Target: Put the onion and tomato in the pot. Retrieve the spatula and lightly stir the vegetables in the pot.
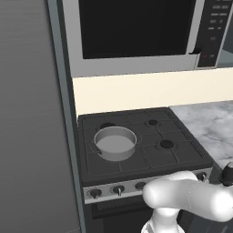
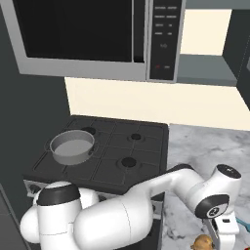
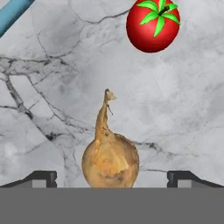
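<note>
In the hand view the golden-brown onion (image 3: 110, 159) lies on the marble counter, its thin stem pointing up the picture. My gripper (image 3: 113, 178) is open, one dark fingertip on each side of the onion with a wide gap to it on both sides. The glossy red tomato (image 3: 153, 24) with green leaves lies beyond the onion, to the upper right. A piece of the teal-blue spatula (image 3: 13, 13) crosses the top left corner. From the right base view the hand hangs low over the onion (image 2: 202, 242) at the bottom right. The grey pot (image 1: 114, 143) (image 2: 72, 146) stands on the stove's front left burner.
The black stove (image 1: 182, 152) has knobs along its front edge. A microwave (image 1: 136, 32) hangs above it. The marble counter (image 2: 205, 146) runs to the right of the stove. A tall grey panel (image 1: 27, 136) stands to the left of the stove.
</note>
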